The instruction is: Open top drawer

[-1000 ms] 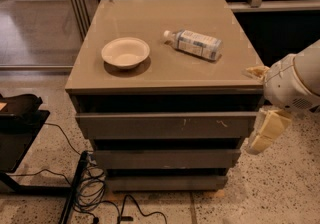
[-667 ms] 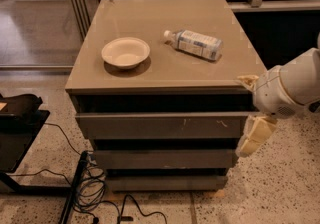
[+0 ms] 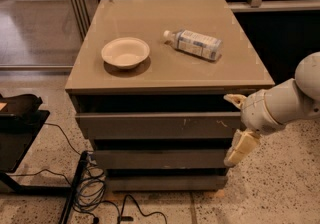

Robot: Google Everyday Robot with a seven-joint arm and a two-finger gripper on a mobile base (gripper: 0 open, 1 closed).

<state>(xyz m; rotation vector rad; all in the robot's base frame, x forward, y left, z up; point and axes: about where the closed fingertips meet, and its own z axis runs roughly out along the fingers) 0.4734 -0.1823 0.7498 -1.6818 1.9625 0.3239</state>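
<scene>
The top drawer [image 3: 155,126] is the uppermost grey front of the cabinet, with pale scratch marks right of centre. A dark gap shows above it, under the cabinet top. My gripper [image 3: 238,124] is at the right end of this drawer front. It is open. One cream finger [image 3: 234,99] points left at the level of the drawer's top edge. The other finger [image 3: 241,148] hangs down past its bottom edge. Whether either finger touches the front I cannot tell. The white arm [image 3: 285,103] reaches in from the right.
A white bowl [image 3: 125,52] and a lying plastic bottle [image 3: 194,43] sit on the cabinet top [image 3: 170,68]. Two plainer drawer fronts [image 3: 160,158] lie below. Cables [image 3: 92,188] and a black stand [image 3: 20,128] are on the floor at the left.
The arm has moved left, bringing the gripper from beside the cabinet's right corner onto the right end of the top drawer front. The drawer has not visibly moved.
</scene>
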